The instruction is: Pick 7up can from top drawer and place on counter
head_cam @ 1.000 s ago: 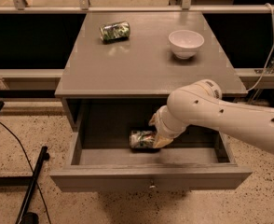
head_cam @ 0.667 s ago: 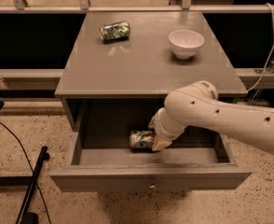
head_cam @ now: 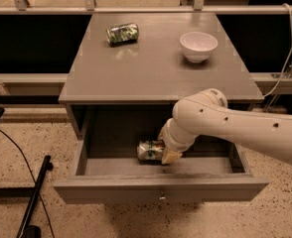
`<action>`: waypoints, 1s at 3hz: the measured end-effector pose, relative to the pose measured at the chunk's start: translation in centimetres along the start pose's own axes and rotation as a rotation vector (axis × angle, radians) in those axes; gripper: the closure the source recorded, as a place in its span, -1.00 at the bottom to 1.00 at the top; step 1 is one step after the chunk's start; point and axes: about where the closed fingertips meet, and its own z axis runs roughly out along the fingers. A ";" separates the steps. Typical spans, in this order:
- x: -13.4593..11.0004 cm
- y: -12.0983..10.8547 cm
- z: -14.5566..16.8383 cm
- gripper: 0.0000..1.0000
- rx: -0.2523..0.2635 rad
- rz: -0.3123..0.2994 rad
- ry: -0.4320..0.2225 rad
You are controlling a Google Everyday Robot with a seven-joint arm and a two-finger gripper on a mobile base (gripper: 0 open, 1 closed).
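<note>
The 7up can point(head_cam: 149, 150), pale with green patches, lies on its side on the floor of the open top drawer point(head_cam: 158, 188). My gripper point(head_cam: 167, 147) reaches down into the drawer from the right. Its fingers point(head_cam: 172, 157) straddle the can's right end and are still part open. The can still rests low in the drawer. My white arm point(head_cam: 235, 128) crosses the drawer's right half and hides that part of the inside. The counter point(head_cam: 151, 63) is the grey cabinet top above the drawer.
A darker green can point(head_cam: 122, 33) lies on its side at the counter's back left. A white bowl point(head_cam: 198, 46) stands at the back right. A black stand and cable point(head_cam: 34, 197) are on the floor to the left. A rail point(head_cam: 146, 9) runs behind the counter.
My arm has shifted slightly left and down at the can. The can has stayed in nearly the same spot in the drawer.
</note>
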 end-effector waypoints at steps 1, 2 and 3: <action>-0.1 0.3 0.4 -0.14 -0.015 0.004 -0.003; -0.3 0.5 0.7 0.21 -0.034 0.002 -0.014; -0.6 0.5 0.4 0.67 -0.052 0.000 -0.021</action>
